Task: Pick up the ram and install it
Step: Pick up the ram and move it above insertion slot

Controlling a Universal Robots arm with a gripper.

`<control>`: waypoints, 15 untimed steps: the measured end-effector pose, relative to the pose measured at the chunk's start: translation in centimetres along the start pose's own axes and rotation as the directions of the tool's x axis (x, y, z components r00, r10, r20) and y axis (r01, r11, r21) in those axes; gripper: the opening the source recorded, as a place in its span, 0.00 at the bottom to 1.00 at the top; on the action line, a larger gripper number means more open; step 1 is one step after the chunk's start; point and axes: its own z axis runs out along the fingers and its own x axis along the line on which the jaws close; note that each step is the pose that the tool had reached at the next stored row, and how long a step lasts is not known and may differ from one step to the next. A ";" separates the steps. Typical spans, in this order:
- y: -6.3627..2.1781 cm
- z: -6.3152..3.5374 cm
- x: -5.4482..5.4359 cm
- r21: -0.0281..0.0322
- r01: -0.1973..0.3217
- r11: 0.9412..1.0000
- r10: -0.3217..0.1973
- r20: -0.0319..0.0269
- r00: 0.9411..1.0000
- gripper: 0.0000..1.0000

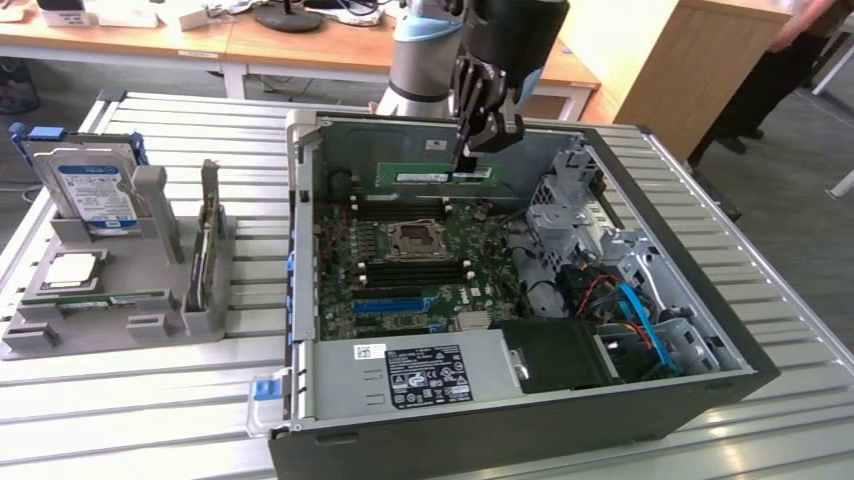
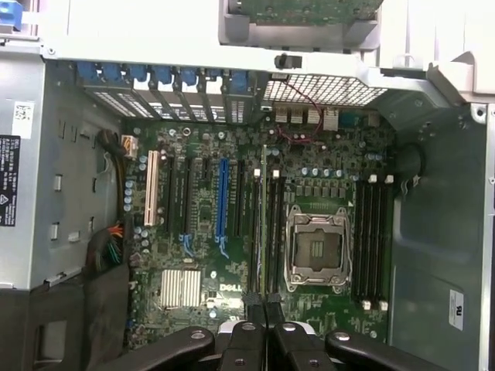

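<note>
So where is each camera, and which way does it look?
Exterior view: off the arm, above the table, looking down into the open computer case; the arm and its gripper show, shut on the ram.
Wrist view: on the wrist, looking straight down at the motherboard; the gripper shows, with the ram edge-on in it.
Shared: the ram, the gripper, the motherboard and its empty processor socket.
</note>
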 end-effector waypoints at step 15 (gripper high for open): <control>-0.08 2.04 0.1 0.000 0.000 1.000 0.000 0.000 1.000 0.12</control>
